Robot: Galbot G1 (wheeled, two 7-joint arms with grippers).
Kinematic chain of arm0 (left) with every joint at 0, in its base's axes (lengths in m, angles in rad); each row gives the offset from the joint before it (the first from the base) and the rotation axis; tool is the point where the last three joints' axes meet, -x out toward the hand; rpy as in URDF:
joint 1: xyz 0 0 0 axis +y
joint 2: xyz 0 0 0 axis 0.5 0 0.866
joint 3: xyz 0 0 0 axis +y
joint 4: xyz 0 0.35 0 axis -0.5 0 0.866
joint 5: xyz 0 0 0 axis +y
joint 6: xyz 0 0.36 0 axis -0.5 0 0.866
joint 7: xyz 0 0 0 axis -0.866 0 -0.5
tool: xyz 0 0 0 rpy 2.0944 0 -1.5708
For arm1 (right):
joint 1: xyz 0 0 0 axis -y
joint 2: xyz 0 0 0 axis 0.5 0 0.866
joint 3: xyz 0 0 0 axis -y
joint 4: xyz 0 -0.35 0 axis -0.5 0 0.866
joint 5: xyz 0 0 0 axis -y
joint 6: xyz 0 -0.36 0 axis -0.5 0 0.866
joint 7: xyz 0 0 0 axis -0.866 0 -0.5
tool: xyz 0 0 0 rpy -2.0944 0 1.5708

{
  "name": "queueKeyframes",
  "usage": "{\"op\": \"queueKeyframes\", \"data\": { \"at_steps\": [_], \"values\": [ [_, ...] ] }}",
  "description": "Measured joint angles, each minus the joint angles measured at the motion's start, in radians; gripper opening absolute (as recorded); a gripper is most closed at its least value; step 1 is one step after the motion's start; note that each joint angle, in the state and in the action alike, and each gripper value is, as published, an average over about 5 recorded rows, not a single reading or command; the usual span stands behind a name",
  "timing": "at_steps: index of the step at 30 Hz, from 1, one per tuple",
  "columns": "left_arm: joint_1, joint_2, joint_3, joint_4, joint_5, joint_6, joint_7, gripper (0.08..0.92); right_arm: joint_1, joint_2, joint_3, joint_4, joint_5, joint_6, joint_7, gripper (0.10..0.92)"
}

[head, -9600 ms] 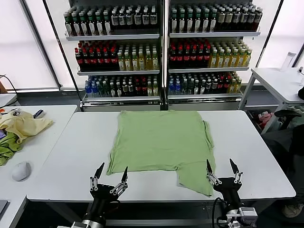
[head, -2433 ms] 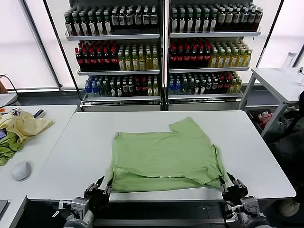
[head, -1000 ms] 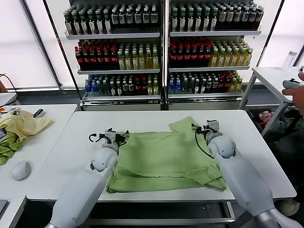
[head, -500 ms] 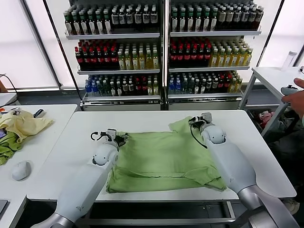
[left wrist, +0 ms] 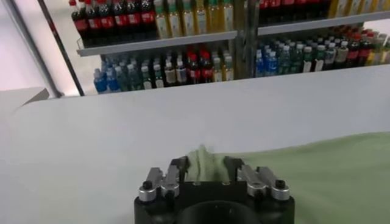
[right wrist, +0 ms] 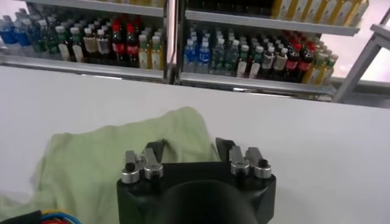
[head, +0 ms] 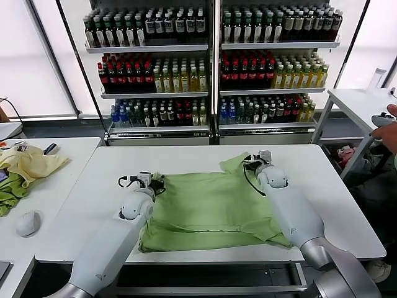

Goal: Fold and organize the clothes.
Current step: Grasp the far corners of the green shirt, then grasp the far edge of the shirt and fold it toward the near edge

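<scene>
Closing on the green shirt (head: pixel 211 208) at its far corners: my left gripper (head: pixel 153 181) and right gripper (head: pixel 251 160) are about to pinch cloth. Next: fold toward the near hem.

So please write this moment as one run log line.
left gripper: on shirt far left corner | right gripper: on far sleeve | table

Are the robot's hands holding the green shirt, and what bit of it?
Not yet. The left gripper is closing on the green shirt at its far left corner; the right gripper is closing on the sleeve at its far right corner.
</scene>
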Motion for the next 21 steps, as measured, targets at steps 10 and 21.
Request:
{"op": "queueKeyframes", "data": {
  "at_steps": [10, 21],
  "values": [
    [0.038, 0.029, -0.015, -0.040, -0.048, -0.037, 0.025, 0.138, -0.028, -0.015, -0.005, 0.037, 0.013, 0.031, -0.005, 0.244],
    [0.074, 0.071, -0.051, -0.121, -0.107, -0.099, 0.031, 0.093, -0.093, -0.068, 0.008, 0.207, 0.060, 0.037, 0.016, 0.121]
  ]
}}
